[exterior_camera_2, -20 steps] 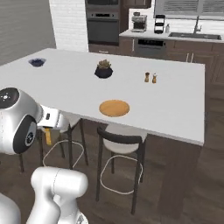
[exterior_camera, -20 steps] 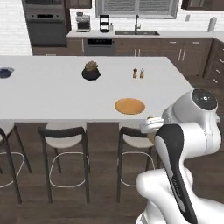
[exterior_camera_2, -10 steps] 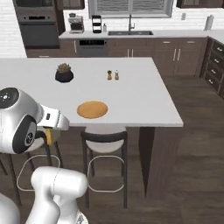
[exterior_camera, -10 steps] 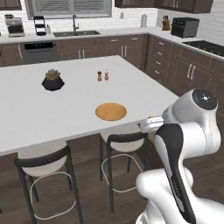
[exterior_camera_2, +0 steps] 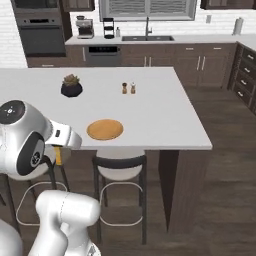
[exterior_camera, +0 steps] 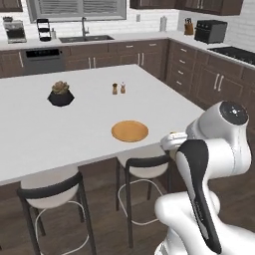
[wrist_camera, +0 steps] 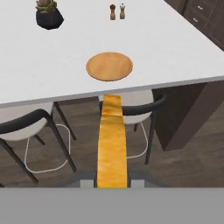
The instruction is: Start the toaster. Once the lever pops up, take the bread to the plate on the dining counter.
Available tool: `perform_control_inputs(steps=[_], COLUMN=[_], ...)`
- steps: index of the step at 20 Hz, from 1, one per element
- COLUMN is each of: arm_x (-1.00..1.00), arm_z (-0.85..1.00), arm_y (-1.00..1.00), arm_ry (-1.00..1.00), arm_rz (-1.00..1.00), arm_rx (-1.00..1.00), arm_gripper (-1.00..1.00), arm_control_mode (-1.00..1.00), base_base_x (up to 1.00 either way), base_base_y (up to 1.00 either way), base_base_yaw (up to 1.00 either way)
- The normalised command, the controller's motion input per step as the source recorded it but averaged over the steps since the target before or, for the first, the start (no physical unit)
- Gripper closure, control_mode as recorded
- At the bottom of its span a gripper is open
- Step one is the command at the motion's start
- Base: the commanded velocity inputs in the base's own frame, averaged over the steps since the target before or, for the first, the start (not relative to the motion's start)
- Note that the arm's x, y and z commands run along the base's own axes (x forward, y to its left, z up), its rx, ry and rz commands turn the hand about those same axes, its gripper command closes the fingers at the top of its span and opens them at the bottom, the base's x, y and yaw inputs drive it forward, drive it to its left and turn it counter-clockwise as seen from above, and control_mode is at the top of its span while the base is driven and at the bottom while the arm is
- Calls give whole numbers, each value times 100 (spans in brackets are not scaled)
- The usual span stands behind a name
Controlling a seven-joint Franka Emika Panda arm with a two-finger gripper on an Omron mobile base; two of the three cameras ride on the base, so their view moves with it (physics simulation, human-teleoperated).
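Observation:
My gripper is shut on the bread. The slice shows edge-on as a long golden-orange strip that points toward the plate. In the right base view a bit of the bread hangs below my hand. The round orange-brown plate lies bare near the front edge of the white dining counter. My hand hovers off the counter's near edge, short of the plate and over the stools. The dark boxy toaster stands far off on the back right counter.
Stools are tucked under the counter's near edge, just below my hand. A potted plant and salt and pepper shakers stand farther back on the counter. Dark cabinets, sink and oven line the far walls.
The whole picture has shifted because the base has driven and turned; the plate now sits closer and nearer the middle. The bread stays in the shut gripper.

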Motion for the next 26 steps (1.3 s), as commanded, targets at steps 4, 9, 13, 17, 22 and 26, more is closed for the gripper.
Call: perform_control_inputs(steps=[4,9,13,17,22,26], arm_x=[0,0,0,0,0,0], arm_z=[0,0,0,0,0,0], arm_y=[0,0,0,0,0,0], arm_ry=[0,0,0,0,0,0], arm_rz=[0,0,0,0,0,0], arm_rx=[0,0,0,0,0,0], arm_gripper=[100,100,100,100,100,100], arm_control_mode=[100,100,100,100,100,100], base_base_x=[27,44,60,62,25,9], base_base_y=[-13,0,-5,-23,-30,-43], base_base_yaw=[19,12,2,6,8,5])
